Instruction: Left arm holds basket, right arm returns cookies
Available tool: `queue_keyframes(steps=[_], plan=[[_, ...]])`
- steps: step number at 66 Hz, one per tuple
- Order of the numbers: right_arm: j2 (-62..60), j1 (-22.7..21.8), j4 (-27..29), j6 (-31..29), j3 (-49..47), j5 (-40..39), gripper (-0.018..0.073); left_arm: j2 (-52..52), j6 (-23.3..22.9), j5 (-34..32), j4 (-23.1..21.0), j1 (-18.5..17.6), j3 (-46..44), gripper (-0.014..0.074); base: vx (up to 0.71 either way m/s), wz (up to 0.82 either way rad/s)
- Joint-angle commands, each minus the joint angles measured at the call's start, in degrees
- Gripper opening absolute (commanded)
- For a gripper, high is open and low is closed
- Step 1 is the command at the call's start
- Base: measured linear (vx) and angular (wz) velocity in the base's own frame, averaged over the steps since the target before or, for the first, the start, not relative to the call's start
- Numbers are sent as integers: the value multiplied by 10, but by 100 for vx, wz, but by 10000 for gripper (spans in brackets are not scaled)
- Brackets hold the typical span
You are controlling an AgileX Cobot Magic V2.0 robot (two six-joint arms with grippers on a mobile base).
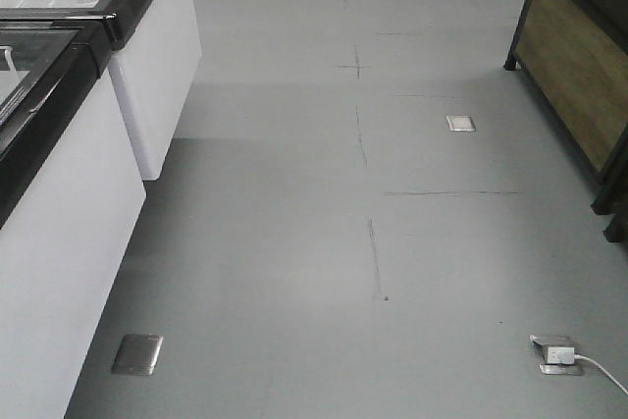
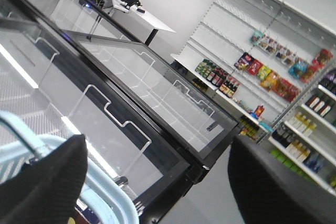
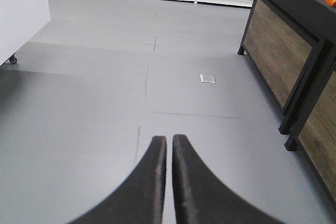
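Grey shop floor [image 1: 324,242] beside a glass-topped freezer [image 1: 59,272].
Across the aisle from the freezer stands a wood-panelled counter [image 1: 574,66]. Beyond the freezer are stocked wall shelves [image 2: 273,77], and near its base a metal floor plate [image 1: 136,353], perhaps a socket.

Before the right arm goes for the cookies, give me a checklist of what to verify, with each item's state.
1. Left gripper clamped on the handle of the light blue plastic basket: not ok; fingers wide apart, handle beside one finger.
2. Right gripper open to take the box: not ok; black fingers shut, nothing between them.
3. Cookies located: cannot tell; none in view.
4. Grey floor ahead free: ok, apart from a white plug in a floor socket low at the right.
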Motion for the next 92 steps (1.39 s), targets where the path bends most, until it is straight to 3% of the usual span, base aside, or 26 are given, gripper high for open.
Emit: queue_keyframes(steps=[1,20,29,34,42,54,92], plan=[[-7,-3,-5,-5,9,-41,4,-6,-82,-19,-1,17,-19,523,0,0],[-7,-3,-5,-5,9,-41,4,-4,-224,60,-1,57,-19,523,0,0],[-7,-3,-5,-5,9,-41,4,-4,-300,51,-18,57,4,523,0,0],[-7,-3,-5,-5,9,-40,4,-4,-334,13,-38,57,35,523,0,0],[-7,-3,-5,-5,9,-41,4,-4,-338,-60,-62,57,85,523,0,0],[-7,-3,-5,-5,9,-41,4,-3,-338,-216,-62,57,136,523,0,0],[-7,-3,-5,-5,9,-41,4,75,-358,-278,-62,57,141,523,0,0]])
